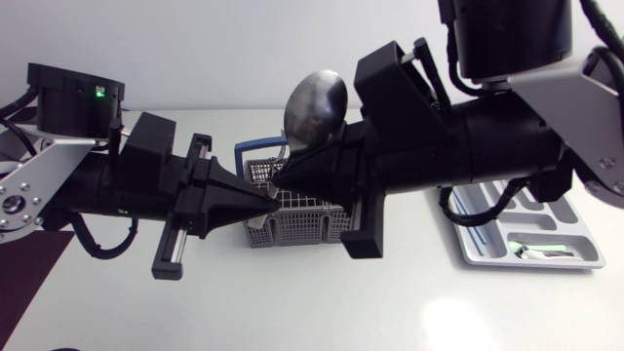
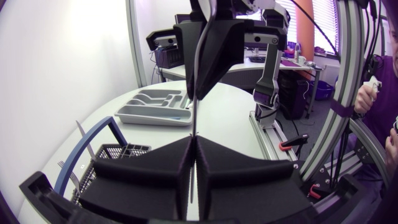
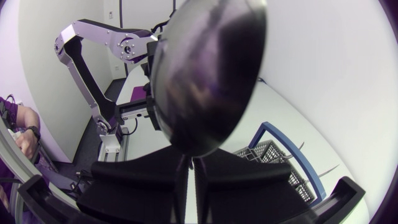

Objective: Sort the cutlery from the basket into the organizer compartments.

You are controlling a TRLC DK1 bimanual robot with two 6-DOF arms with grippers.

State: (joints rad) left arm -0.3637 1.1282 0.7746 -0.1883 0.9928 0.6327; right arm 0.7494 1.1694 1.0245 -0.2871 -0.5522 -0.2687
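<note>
left end effector and right end effector both clamped on spoon, basket partly hidden beneath

Head camera looks down; 2 wrist cameras face each other closely, probably sharing the basket.

**Handle Held Between the Fingers**

From above, the bowl of the spoon shows; its handle is partly hidden between the fingers of the left gripper and right gripper. Under those fingers the basket is partly covered, its contents unreadable. Behind the right fingers, the arm overlaps the organizer; the piece inside is too small to identify.
</note>
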